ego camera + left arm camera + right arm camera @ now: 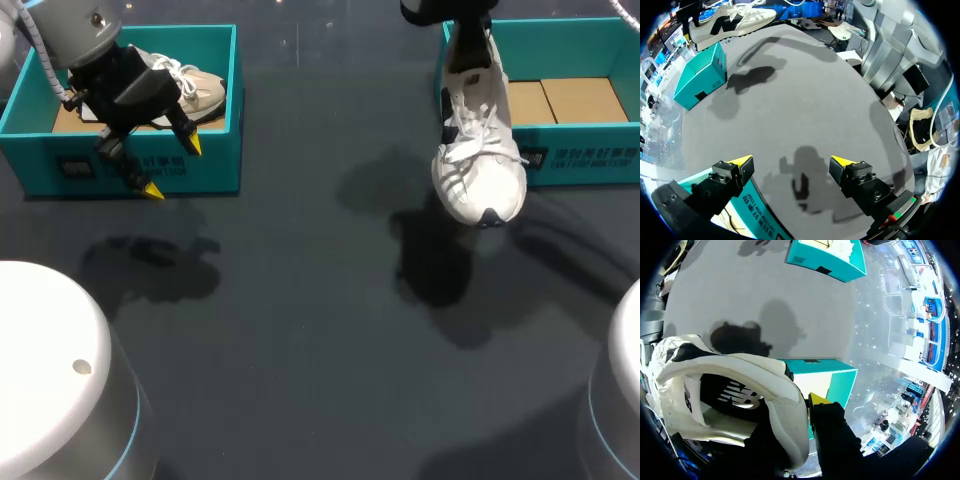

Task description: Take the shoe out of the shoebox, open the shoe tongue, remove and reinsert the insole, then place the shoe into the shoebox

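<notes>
1. The left gripper [172, 168] hangs over the front wall of the left shoebox [215, 150], its yellow-tipped fingers spread with nothing between them.
2. A beige shoe [200, 88] lies inside that teal box, partly hidden by the arm.
3. The right gripper [455, 12] holds a white shoe [478, 150] by its heel end, toe pointing down over the dark table [300, 300].
4. The shoe hangs at the near left corner of the right shoebox [580, 160], which has brown cardboard panels [580, 100] inside.

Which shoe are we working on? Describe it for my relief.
Find the right box. At its left end a white shoe hangs above the table, heel in the right gripper. The other shoe lies inside the left box.
</notes>
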Available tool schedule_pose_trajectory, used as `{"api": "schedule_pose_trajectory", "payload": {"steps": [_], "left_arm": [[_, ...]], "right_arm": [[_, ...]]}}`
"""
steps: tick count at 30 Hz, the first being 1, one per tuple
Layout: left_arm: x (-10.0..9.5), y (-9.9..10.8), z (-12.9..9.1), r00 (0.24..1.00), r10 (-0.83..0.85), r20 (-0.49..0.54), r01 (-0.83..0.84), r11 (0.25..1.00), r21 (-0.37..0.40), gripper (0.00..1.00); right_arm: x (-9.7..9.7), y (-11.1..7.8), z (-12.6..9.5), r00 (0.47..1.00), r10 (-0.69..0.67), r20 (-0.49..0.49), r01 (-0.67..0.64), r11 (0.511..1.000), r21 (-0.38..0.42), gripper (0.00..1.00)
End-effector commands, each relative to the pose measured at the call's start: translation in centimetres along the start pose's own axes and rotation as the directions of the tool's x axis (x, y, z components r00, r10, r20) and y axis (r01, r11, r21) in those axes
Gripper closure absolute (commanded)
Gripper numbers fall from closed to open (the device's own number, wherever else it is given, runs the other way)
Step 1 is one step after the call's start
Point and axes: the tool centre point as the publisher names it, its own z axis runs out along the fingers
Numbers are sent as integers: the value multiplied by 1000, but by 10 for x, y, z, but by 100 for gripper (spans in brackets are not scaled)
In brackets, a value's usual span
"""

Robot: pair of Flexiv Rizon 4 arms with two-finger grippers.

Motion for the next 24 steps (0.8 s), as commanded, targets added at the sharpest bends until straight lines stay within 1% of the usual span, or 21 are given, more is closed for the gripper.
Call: {"api": "schedule_pose_trajectory", "payload": {"steps": [1,2,3,4,5,6,7,8,10,12,24], "left_arm": [[0,0,0,1000,0,-1,0,1000,-2,0],[0,0,0,1000,0,-1,0,1000,-2,0],[0,0,0,1000,0,-1,0,1000,-2,0],[0,0,0,1000,0,-1,0,1000,-2,0],[0,0,0,1000,0,-1,0,1000,-2,0],[0,0,0,1000,0,-1,0,1000,-2,0],[0,0,0,1000,0,-1,0,1000,-2,0],[0,0,0,1000,0,-1,0,1000,-2,0],[0,0,0,1000,0,-1,0,1000,-2,0],[0,0,0,1000,0,-1,0,1000,-2,0],[0,0,0,1000,0,-1,0,1000,-2,0]], "right_arm": [[-31,-54,7,997,-68,-35,69,997,17,100],[-37,-63,10,996,-84,-42,85,996,28,100],[-45,-77,15,995,-98,-33,99,995,20,100],[-55,-96,21,994,-109,-25,110,994,14,100],[-60,-105,24,993,-111,-25,112,994,14,100],[-68,-120,28,992,-126,-19,126,992,0,100],[-77,-138,34,991,-132,12,133,991,-19,100],[-82,-147,38,991,-130,5,130,991,-15,100],[-96,-177,50,990,-139,31,140,990,-28,100],[-103,-196,60,989,-148,2,148,989,1,100],[-103,-196,60,989,-148,2,148,989,1,100]]}}
